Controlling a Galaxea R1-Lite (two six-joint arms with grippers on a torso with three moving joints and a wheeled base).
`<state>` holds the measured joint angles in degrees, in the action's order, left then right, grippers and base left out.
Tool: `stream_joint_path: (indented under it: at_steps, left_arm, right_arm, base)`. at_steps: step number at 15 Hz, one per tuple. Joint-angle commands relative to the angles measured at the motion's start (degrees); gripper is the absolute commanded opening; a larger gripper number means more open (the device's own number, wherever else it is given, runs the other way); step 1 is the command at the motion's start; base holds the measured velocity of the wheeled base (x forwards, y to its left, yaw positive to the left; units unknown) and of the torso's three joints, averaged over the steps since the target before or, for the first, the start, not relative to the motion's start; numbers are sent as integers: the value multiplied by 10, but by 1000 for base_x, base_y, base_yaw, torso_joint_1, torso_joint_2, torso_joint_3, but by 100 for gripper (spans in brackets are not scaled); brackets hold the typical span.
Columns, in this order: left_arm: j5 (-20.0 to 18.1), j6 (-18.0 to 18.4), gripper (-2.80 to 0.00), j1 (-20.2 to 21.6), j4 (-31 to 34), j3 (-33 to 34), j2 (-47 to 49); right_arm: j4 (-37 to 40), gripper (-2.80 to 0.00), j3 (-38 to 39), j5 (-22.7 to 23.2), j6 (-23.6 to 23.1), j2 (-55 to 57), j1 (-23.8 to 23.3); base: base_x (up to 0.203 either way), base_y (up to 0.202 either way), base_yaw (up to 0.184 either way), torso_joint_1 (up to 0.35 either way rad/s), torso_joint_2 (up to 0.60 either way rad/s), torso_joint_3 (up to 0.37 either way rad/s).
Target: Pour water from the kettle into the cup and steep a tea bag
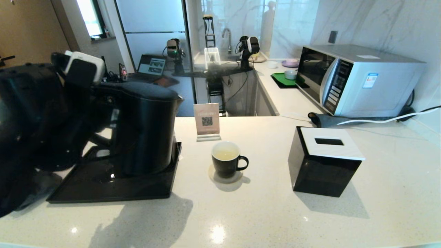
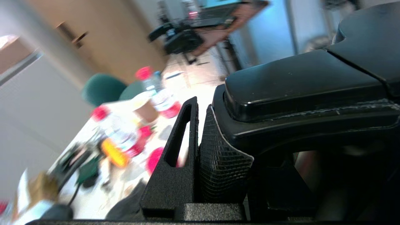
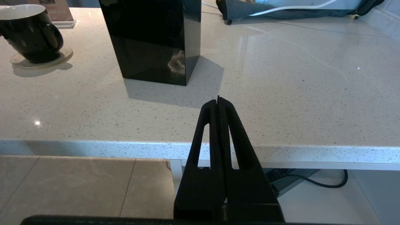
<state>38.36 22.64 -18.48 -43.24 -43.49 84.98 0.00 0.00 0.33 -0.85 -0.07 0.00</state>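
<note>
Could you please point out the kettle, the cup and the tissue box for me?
kettle (image 1: pixel 146 131): head view, on the front of its black body.
cup (image 1: pixel 224 166): head view, on its black outer wall below the rim.
tissue box (image 1: pixel 322 175): head view, on its glossy black front face.

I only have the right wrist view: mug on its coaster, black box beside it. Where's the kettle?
Observer: The kettle is upright over the black tray, to the left of the cup.
Operator: Is the left arm on it?
Observer: Yes, the left pincer is clamped on its handle.
Operator: Anything in the cup?
Observer: Pale liquid, it seems; no tea bag visible.
</note>
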Motion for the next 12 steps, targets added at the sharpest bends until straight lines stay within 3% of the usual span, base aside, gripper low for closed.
stream_joint_path:
  at_steps: [1, 7, 12]
  left_arm:
    - [2, -9, -280, 40, -3, 16, -45]
    - [-8, -53, -280, 173, -4, 38, -86]
    - [-61, -80, -280, 301, -6, 44, -88]
  right_arm:
    - [0, -280, 0, 0, 0, 1, 0]
    - [0, -280, 0, 0, 0, 1, 0]
    - [0, -280, 0, 0, 0, 1, 0]
  base:
    - [0, 0, 0, 0, 0, 0]
    - [0, 0, 0, 0, 0, 0]
    - [0, 0, 0, 0, 0, 0]
